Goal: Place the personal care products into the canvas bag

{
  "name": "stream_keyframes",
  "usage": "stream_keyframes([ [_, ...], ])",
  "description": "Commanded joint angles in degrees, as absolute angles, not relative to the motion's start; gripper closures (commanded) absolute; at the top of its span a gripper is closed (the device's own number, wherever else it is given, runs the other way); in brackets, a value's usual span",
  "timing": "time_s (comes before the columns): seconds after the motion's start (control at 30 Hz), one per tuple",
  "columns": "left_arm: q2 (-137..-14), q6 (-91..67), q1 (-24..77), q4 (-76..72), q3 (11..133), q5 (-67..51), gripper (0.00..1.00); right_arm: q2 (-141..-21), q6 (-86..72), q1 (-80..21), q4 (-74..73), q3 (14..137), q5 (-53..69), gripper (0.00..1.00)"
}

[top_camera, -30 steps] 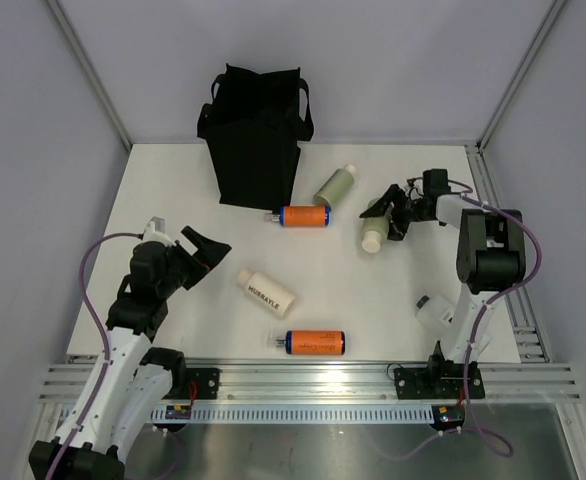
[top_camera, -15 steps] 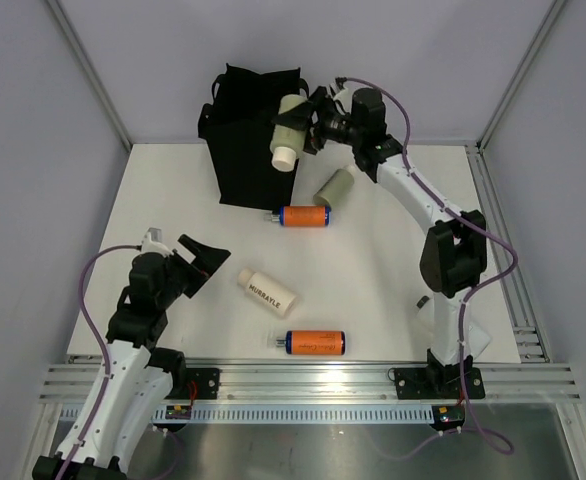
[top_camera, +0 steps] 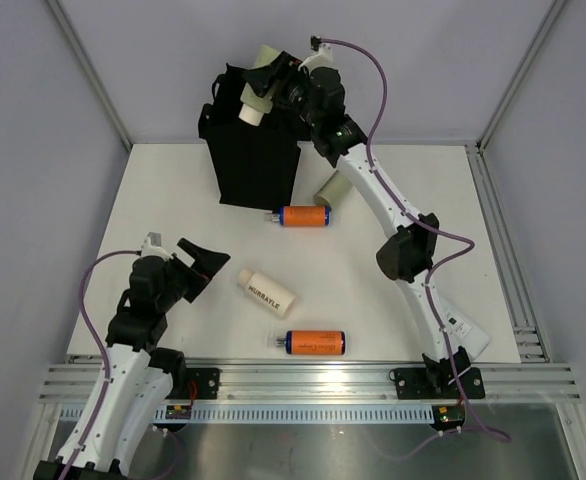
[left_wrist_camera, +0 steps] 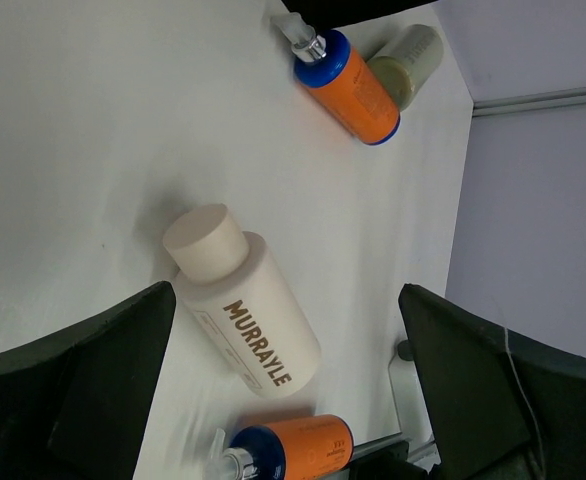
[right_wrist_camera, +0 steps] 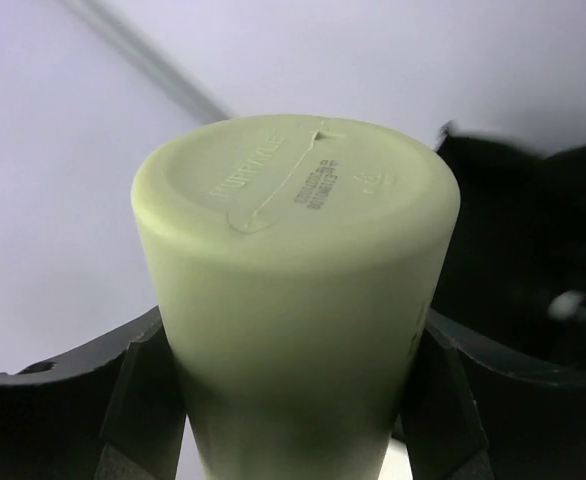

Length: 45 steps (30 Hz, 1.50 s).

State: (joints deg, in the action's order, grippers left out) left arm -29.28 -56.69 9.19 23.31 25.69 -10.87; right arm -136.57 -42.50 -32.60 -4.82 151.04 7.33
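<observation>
Spread wide and holding nothing, the left jaws hover low over the front-left part of the desk [top_camera: 163, 200]. They face the cream MURRAYLE bottle [left_wrist_camera: 248, 315], which lies on its side just beyond them, so it looks like the natural next pick for that arm. One orange bottle [top_camera: 314, 341] lies close to the front edge, right of the cream one. Farther back, a second orange bottle [top_camera: 303, 216] rests on its side near the foot of the canvas bag [top_camera: 253, 160], and a sage green bottle [top_camera: 331, 187] lies just past it, partly hidden by the right arm. The bag stands upright at the back of the desk with its mouth open to the top. Farthest away, the right jaws are clenched on the other sage green bottle [right_wrist_camera: 293, 300], one finger on each flank. They hold it above the bag's opening, cap end tipped downward, seemingly so that a release drops it straight inside.
</observation>
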Motion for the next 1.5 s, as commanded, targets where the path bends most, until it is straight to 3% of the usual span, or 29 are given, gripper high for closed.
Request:
stream_keyframes([
  [0.0,-27.8,-58.0,9.0,23.0,24.6,-11.1,0.01,-138.9,-28.8,-32.9,8.3,156.4,-6.5,1.00],
  [0.03,-27.3,-58.3,9.0,22.7,24.3,-11.2,0.01,-139.5,-26.9,-33.0,10.2,156.5,-7.2,1.00],
  [0.1,-27.2,-58.4,9.0,22.3,23.6,-11.4,0.01,-140.1,-21.7,-33.1,12.7,155.1,-7.8,0.85],
  [0.27,-30.4,-54.7,9.0,20.9,23.5,-15.5,0.01,-139.4,-11.2,-33.2,17.6,151.7,-0.5,0.17],
  [0.37,-33.5,-52.6,10.5,23.7,25.4,-15.0,0.01,-137.5,-7.7,-33.2,17.9,148.7,3.6,0.00],
  [0.6,-46.8,-60.2,24.5,34.0,33.3,1.4,0.01,-134.5,-0.4,-33.0,10.4,149.1,9.7,0.01],
  [0.87,-61.9,-72.5,35.4,37.0,42.8,9.6,0.01,-126.1,4.3,-28.1,-14.1,150.5,40.2,0.01],
  [0.97,-69.6,-75.9,36.6,36.2,44.7,8.3,0.01,-118.2,7.9,-25.4,-21.6,140.1,45.8,0.00],
  [1.07,-79.2,-78.1,38.7,36.9,50.4,6.9,0.01,-106.9,10.9,-21.9,-22.3,116.2,48.0,0.00],
  [1.23,-92.9,-81.6,41.8,38.2,54.7,6.5,0.04,-94.2,9.8,-12.3,-25.8,97.0,56.5,0.01],
  [1.3,-96.9,-80.4,41.8,34.0,54.4,6.2,0.24,-91.2,13.2,-8.3,-28.5,90.4,58.6,0.00],
  [1.37,-98.0,-77.9,41.3,31.0,52.9,6.7,0.59,-86.9,19.2,-5.6,-34.8,85.2,61.0,0.00],
  [1.4,-97.6,-76.3,41.0,25.7,51.8,5.8,0.69,-85.5,20.6,-5.0,-36.4,83.2,61.3,0.01],
  [1.47,-96.6,-72.0,39.9,21.8,48.5,5.1,0.74,-81.1,23.5,-3.6,-39.4,76.4,63.6,0.01],
])
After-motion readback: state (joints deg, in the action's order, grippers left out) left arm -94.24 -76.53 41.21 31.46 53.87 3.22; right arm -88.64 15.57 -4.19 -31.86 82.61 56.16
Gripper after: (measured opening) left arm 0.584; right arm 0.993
